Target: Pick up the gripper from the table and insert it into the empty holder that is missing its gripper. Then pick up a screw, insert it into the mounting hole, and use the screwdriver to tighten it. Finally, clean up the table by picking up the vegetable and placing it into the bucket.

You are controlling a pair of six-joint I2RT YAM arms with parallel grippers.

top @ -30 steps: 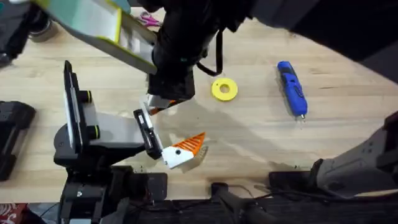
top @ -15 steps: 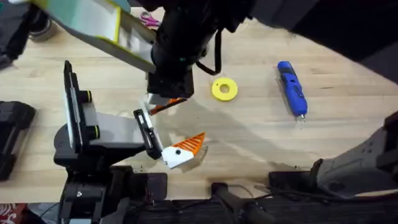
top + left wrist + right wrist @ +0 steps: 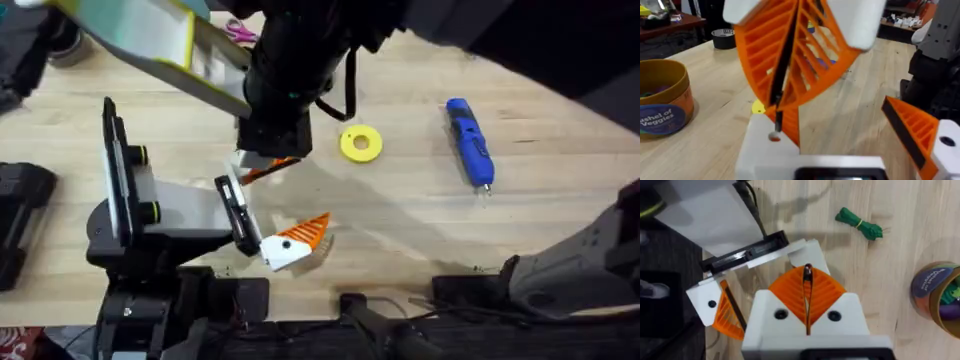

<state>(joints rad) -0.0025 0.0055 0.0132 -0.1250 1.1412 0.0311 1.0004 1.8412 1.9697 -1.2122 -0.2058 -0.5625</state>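
The fingers (image 3: 785,292) of the right gripper (image 3: 807,277) are clamped together on a screw, whose lower end is set at the mounting hole of the white holder (image 3: 771,145) near the table's (image 3: 420,220) front edge, left of the middle. The left gripper (image 3: 840,132) is held apart, with both orange fingers mounted. The screwdriver (image 3: 470,142) is laid toward the right edge, and the vegetable (image 3: 858,223) near the bucket (image 3: 935,292).

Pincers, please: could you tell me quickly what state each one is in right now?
Left pincer: open, holding nothing.
Right pincer: closed on a screw.
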